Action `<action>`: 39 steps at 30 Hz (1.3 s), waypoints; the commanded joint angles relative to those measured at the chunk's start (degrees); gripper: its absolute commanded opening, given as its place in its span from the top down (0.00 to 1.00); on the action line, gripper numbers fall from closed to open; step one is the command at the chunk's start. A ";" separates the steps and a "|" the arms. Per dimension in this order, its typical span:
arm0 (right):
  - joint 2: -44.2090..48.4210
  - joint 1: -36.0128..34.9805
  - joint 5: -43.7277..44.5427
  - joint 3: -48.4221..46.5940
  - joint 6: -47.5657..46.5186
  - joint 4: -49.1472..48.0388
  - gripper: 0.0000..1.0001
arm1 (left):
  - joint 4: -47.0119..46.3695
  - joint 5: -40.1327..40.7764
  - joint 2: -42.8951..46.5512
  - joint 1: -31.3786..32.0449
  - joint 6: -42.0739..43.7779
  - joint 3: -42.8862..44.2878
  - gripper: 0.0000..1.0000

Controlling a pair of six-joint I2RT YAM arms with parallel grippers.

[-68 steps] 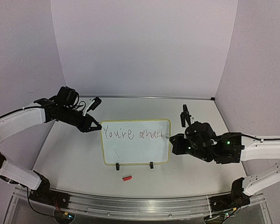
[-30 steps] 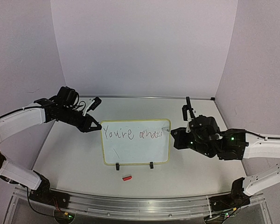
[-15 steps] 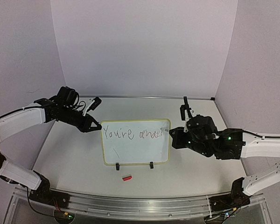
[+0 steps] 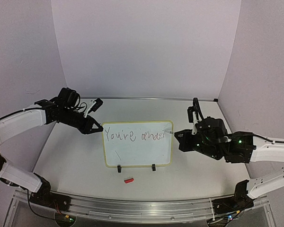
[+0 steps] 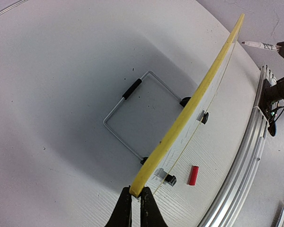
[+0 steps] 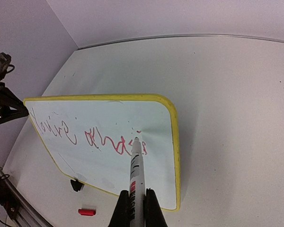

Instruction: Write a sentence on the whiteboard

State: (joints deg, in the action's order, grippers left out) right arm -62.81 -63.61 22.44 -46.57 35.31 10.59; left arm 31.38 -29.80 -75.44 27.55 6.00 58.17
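The whiteboard [image 4: 137, 153] stands tilted on its two black clip feet mid-table. It has a yellow frame. The sentence [image 4: 132, 136] is one line of writing that reads about "You're amazi"; it looks red in the right wrist view [image 6: 92, 139]. My left gripper [image 4: 95, 126] is shut on the board's upper left corner, which shows as a yellow edge [image 5: 189, 106] between my jaws [image 5: 136, 198]. My right gripper [image 4: 178, 135] is shut on a white marker [image 6: 136, 165]. Its tip is at the board's face, at the end of the writing.
A small red marker cap [image 4: 128, 180] lies on the table in front of the board; it also shows in the left wrist view [image 5: 193, 175]. A wire stand [image 5: 137, 116] props the board from behind. Purple walls enclose the table on three sides.
My right gripper with the marker has shifted a little to the right and its wrist has turned. The left arm and the board have not moved.
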 commanded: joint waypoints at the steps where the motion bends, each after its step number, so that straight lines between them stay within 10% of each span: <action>1: -1.91 0.28 1.46 -0.09 0.88 0.88 1.00 | 3.04 1.54 -1.22 0.57 1.24 0.46 1.00; 39: -2.37 0.95 2.18 -0.16 3.35 3.29 1.00 | 2.99 1.59 -1.03 0.60 1.25 0.47 1.00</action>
State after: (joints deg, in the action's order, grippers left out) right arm -65.78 -62.92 21.82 -45.52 39.23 13.76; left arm 31.38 -29.80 -75.44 27.55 6.00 58.17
